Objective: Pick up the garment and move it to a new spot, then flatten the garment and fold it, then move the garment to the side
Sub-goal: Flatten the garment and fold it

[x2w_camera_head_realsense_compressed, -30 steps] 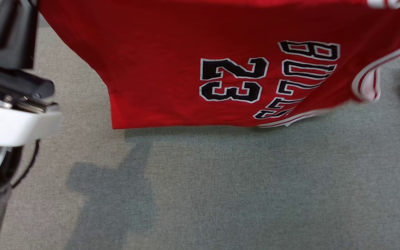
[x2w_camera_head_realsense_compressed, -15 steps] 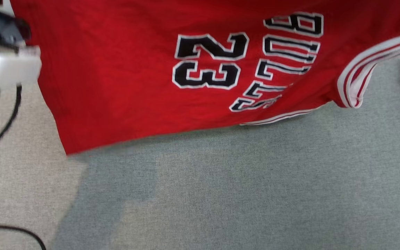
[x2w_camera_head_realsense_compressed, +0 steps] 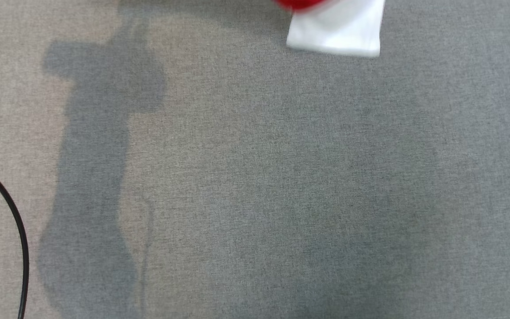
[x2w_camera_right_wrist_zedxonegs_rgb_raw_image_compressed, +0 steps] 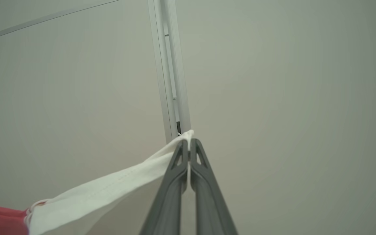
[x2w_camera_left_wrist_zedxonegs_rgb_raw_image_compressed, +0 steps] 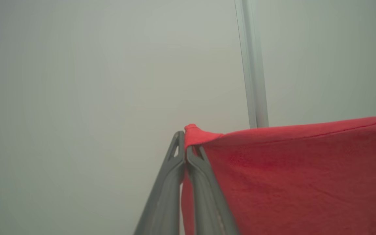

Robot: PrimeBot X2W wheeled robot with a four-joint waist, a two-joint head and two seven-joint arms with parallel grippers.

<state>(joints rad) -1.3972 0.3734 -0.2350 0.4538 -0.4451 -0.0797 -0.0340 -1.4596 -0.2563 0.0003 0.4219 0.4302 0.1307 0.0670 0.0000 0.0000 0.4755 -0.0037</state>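
Observation:
The garment is a red jersey with white trim. In the head view, a white piece of it (x2w_camera_head_realsense_compressed: 334,31) with a bit of red above hangs at the top edge over the grey surface. In the left wrist view my left gripper (x2w_camera_left_wrist_zedxonegs_rgb_raw_image_compressed: 185,140) is shut on a red corner of the garment (x2w_camera_left_wrist_zedxonegs_rgb_raw_image_compressed: 289,169), which stretches taut to the right. In the right wrist view my right gripper (x2w_camera_right_wrist_zedxonegs_rgb_raw_image_compressed: 188,143) is shut on a white band of the garment (x2w_camera_right_wrist_zedxonegs_rgb_raw_image_compressed: 109,192) that runs down to the lower left, where red cloth begins. Both grippers hold it up against a pale wall.
A grey fabric surface (x2w_camera_head_realsense_compressed: 255,177) lies below, crossed by broad shadows. A black cable (x2w_camera_head_realsense_compressed: 13,221) curves along its left edge. A pale metal post stands on the wall behind the grippers (x2w_camera_left_wrist_zedxonegs_rgb_raw_image_compressed: 251,65) (x2w_camera_right_wrist_zedxonegs_rgb_raw_image_compressed: 170,65).
The head picture has shifted as a whole. The red jersey that spread across its top now shows as a white strip at the top edge, and the left arm has left the picture.

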